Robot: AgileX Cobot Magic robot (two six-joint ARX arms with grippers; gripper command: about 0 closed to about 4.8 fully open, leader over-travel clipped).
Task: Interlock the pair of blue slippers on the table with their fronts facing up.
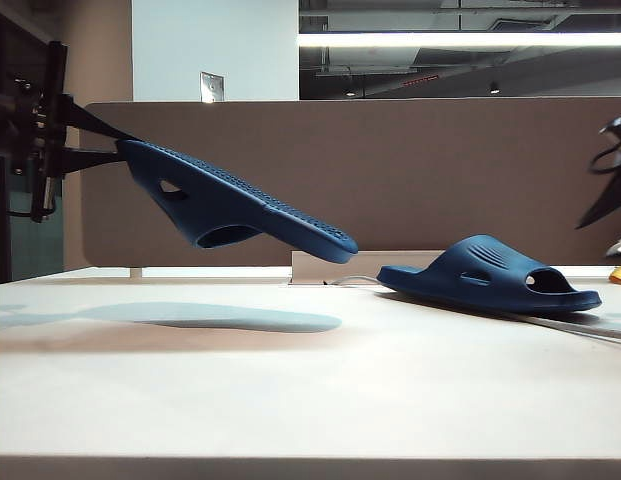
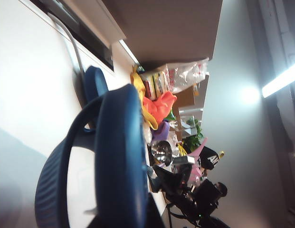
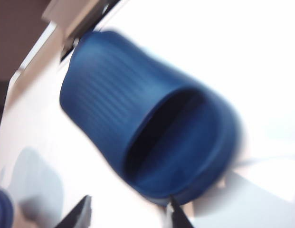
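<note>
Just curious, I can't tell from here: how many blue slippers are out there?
2. One dark-blue foam slipper hangs upside down in the left hand; the other lies on the cream table, below the right hand.

One blue slipper (image 1: 490,275) lies strap-up on the cream table (image 1: 290,400), right side.

My left arm reaches in level from the left edge of the exterior view, its left hand (image 1: 100,150) raised well above the worktop and clamped on the toe end of one slipper (image 1: 240,205), held sole-up and tilted. My right arm shows only as a dark shape at the right edge, its right hand (image 3: 130,211) hanging with fingertips (image 3: 80,211) parted, gripping nothing; that wrist view is blurred.
</note>
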